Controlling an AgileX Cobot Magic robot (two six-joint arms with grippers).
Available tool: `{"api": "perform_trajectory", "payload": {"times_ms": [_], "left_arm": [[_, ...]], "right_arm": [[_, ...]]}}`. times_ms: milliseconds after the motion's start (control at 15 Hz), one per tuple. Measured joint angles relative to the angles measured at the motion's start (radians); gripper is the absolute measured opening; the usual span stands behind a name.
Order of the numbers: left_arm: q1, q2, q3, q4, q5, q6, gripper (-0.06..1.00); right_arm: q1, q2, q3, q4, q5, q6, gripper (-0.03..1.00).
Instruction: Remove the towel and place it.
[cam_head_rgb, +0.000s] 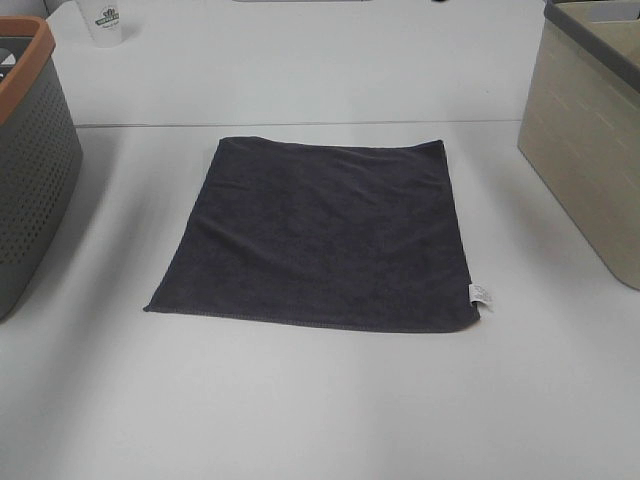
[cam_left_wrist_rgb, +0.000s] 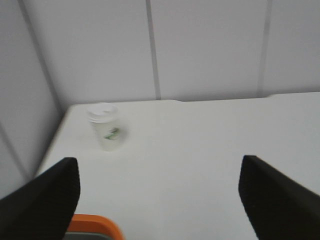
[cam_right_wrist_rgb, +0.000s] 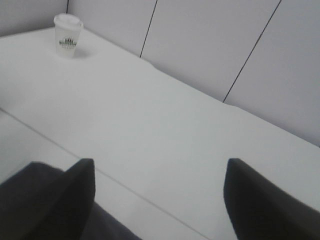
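Note:
The towel (cam_head_rgb: 320, 235) is a dark charcoal-grey square cloth lying flat in the middle of the white table, with a small white tag (cam_head_rgb: 479, 295) at its near right corner. Neither gripper shows in the exterior high view. In the left wrist view, my left gripper (cam_left_wrist_rgb: 159, 170) has its fingers wide apart with nothing between them, hovering over bare table. My right gripper (cam_right_wrist_rgb: 160, 167) is also open and empty. An edge of the towel (cam_right_wrist_rgb: 27, 195) lies below it, by one finger.
A grey perforated basket with an orange rim (cam_head_rgb: 30, 160) stands at the left edge; its rim (cam_left_wrist_rgb: 95, 225) shows under the left gripper. A beige basket (cam_head_rgb: 590, 150) stands at the right. A white paper cup (cam_head_rgb: 105, 20) sits at the back left.

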Motion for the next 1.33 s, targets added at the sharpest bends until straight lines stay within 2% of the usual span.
{"api": "perform_trajectory", "payload": {"times_ms": [67,133,200,267,333,400,533,600,667,733,867,933,1000,1133,1200,1333], "left_arm": [[0.0,-0.006,-0.002,-0.041,0.101,0.093,0.79],[0.0,-0.013,-0.007,-0.132,0.187,0.247,0.77],[0.0,-0.015,-0.029,-0.294,0.251,0.434,0.77],[0.004,-0.015,-0.059,-0.494,0.282,0.655,0.77],[0.017,-0.015,-0.098,-0.763,0.298,0.911,0.77],[0.024,-0.015,-0.116,-0.876,0.302,1.04,0.77],[0.078,-0.015,-0.212,-1.374,0.375,1.458,0.77],[0.115,-0.015,-0.26,-1.576,0.434,1.625,0.77],[0.148,-0.015,-0.3,-1.715,0.492,1.73,0.77],[0.209,-0.015,-0.387,-1.856,0.624,1.802,0.77],[0.236,-0.015,-0.451,-1.873,0.749,1.814,0.77],[0.237,-0.015,-0.459,-1.873,0.775,1.815,0.77],[0.237,-0.015,-0.468,-1.873,0.829,1.811,0.77],[0.237,-0.015,-0.472,-1.862,0.918,1.763,0.77],[0.237,-0.015,-0.472,-1.84,0.953,1.738,0.77],[0.238,-0.015,-0.474,-1.798,1.0,1.724,0.77]], "right_arm": [[0.0,0.0,-0.012,0.007,0.002,0.0,0.71],[0.0,-0.001,-0.035,0.019,0.014,0.0,0.71],[0.0,-0.001,-0.055,0.026,0.025,0.0,0.71],[-0.003,0.0,-0.078,0.026,0.045,0.0,0.71],[-0.013,0.005,-0.107,0.03,0.085,0.001,0.71],[-0.019,0.008,-0.125,0.036,0.117,0.004,0.71],[-0.089,0.034,-0.225,0.073,0.295,0.084,0.71],[-0.13,0.049,-0.276,0.065,0.39,0.156,0.71],[-0.17,0.064,-0.332,0.022,0.499,0.237,0.71],[-0.223,0.106,-0.474,-0.201,0.716,0.441,0.71],[-0.223,0.16,-0.63,-0.455,0.939,0.623,0.71],[-0.223,0.187,-0.699,-0.534,1.064,0.679,0.71],[-0.223,0.201,-0.735,-0.564,1.125,0.698,0.71],[-0.223,0.234,-0.826,-0.622,1.32,0.726,0.7],[-0.223,0.239,-0.84,-0.628,1.369,0.726,0.7],[-0.223,0.24,-0.848,-0.639,1.389,0.73,0.7]]}}
